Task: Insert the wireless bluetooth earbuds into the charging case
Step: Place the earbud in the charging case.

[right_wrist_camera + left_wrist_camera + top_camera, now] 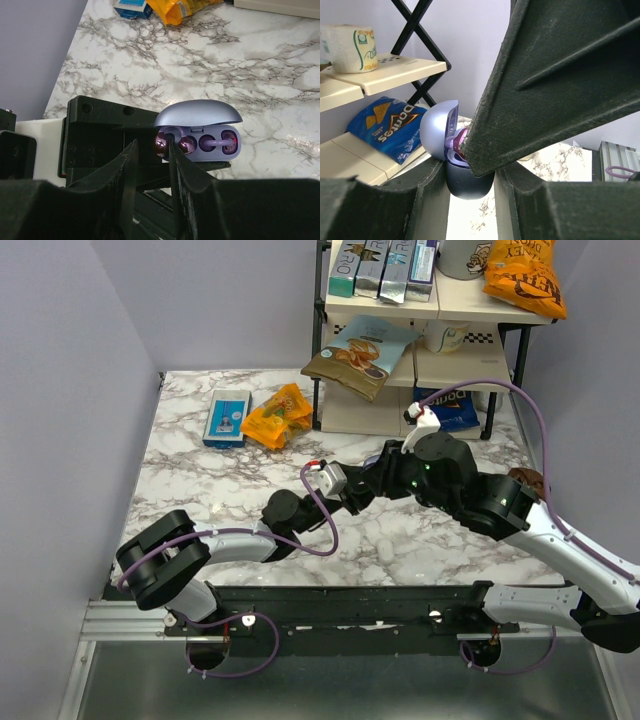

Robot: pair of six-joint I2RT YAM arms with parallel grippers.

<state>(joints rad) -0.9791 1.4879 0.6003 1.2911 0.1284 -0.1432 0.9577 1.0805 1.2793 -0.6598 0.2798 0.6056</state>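
Note:
The charging case (pixel 220 152) is a lilac-blue shell with its lid (pixel 200 112) raised, held above the marble table (pixel 260 60). My left gripper (pixel 470 176) is shut on its dark rounded base (pixel 467 185). Two purple earbuds lie in the wells: one at the left end (pixel 184 145), the other at the right (pixel 222 141). My right gripper (pixel 152 142) stands at the case's left end, jaws a little apart, with one fingertip (pixel 171 140) against the left earbud. In the top view the left gripper (pixel 345 490) and right gripper (pixel 385 475) meet mid-table. The case itself is mostly hidden there.
A shelf rack (pixel 430 340) stands at the back right, holding snack bags and a blue Doritos bag (pixel 447 408). An orange bag (pixel 277 415) and a blue box (pixel 227 417) lie at the back left of the table. Purple cables loop off both arms.

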